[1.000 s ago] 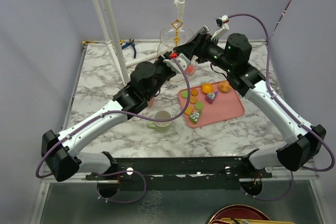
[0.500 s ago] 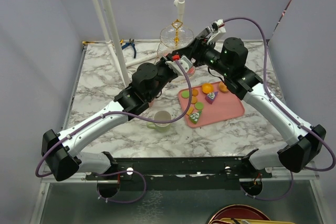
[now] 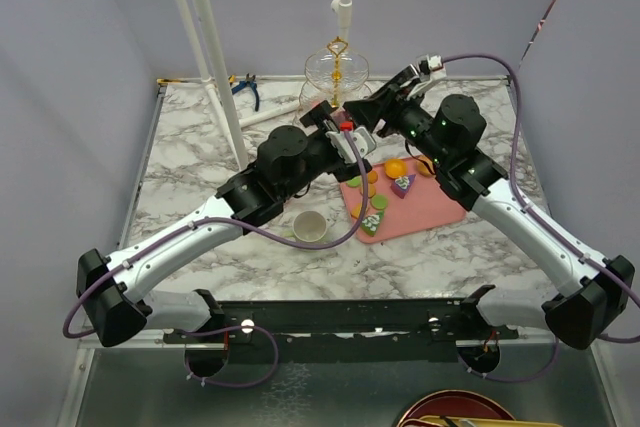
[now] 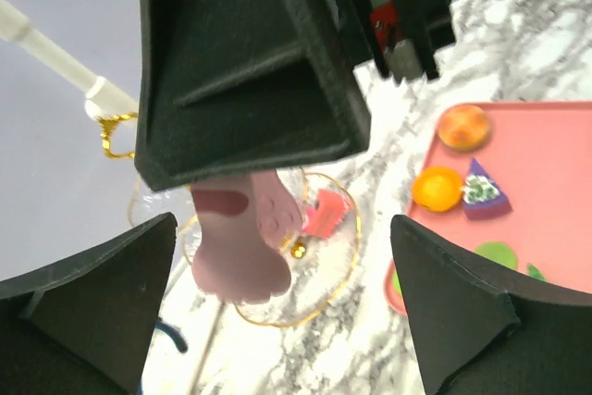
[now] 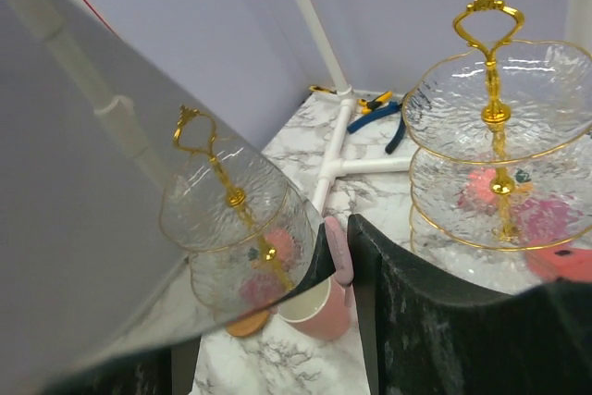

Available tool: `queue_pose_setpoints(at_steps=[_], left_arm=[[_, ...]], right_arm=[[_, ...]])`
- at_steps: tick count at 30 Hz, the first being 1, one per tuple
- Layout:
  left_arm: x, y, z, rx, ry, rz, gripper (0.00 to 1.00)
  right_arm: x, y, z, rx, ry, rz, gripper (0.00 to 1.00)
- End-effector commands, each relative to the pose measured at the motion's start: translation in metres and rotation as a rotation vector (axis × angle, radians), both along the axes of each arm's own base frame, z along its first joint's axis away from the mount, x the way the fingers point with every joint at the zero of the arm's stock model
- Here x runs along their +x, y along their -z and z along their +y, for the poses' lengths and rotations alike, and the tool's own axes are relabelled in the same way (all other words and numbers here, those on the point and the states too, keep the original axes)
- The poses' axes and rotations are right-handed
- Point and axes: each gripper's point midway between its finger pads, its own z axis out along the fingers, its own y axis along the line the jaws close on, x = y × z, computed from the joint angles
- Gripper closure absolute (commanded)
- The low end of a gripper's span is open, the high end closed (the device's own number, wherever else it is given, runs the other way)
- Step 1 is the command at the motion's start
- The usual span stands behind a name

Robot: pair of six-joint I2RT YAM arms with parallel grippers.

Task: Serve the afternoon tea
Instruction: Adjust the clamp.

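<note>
The cake server is held by its pink handle, with my right gripper [image 5: 339,228] shut on that handle. In the left wrist view the server's pink handle [image 4: 236,256] shows under the right gripper's black body, between the wide-apart fingers of my open left gripper [image 4: 287,321], which do not touch it. From above, both grippers meet in front of the glass stand [image 3: 337,67] and mostly hide the server's handle. The pale-green mug [image 3: 308,226] stands on the marble. A brown coaster [image 5: 248,323] lies beside the pink mug. Small cakes [image 3: 396,167] lie on the pink tray [image 3: 440,209].
The stand [image 5: 495,136] holds pink cakes [image 5: 481,187] on its middle tier. Blue pliers [image 3: 245,87] and a white pipe frame [image 3: 215,57] sit at the back left. The tray lies right of the grippers.
My left gripper has opened and let go of the cake server's handle. My right gripper has closed onto the server's handle. Both arms have shifted slightly right and nearer.
</note>
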Motion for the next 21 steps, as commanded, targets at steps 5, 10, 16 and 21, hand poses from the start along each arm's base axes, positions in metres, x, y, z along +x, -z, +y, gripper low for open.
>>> queue_pose_setpoints(at_steps=[5,10,16,21], left_arm=[[-0.029,0.007,0.014,-0.065,0.027,0.179,0.01],[-0.033,0.011,0.032,-0.098,-0.033,0.232,0.01],[-0.022,0.025,0.041,-0.111,-0.129,0.341,0.01],[-0.006,0.020,0.048,-0.138,-0.192,0.401,0.01]], right_arm=[[-0.010,-0.004,-0.035,-0.061,0.109,-0.172,0.41],[-0.013,0.031,-0.058,-0.133,0.194,-0.159,0.37],[-0.011,0.090,-0.079,-0.216,0.288,-0.065,0.35],[-0.010,0.134,-0.101,-0.280,0.383,0.000,0.30]])
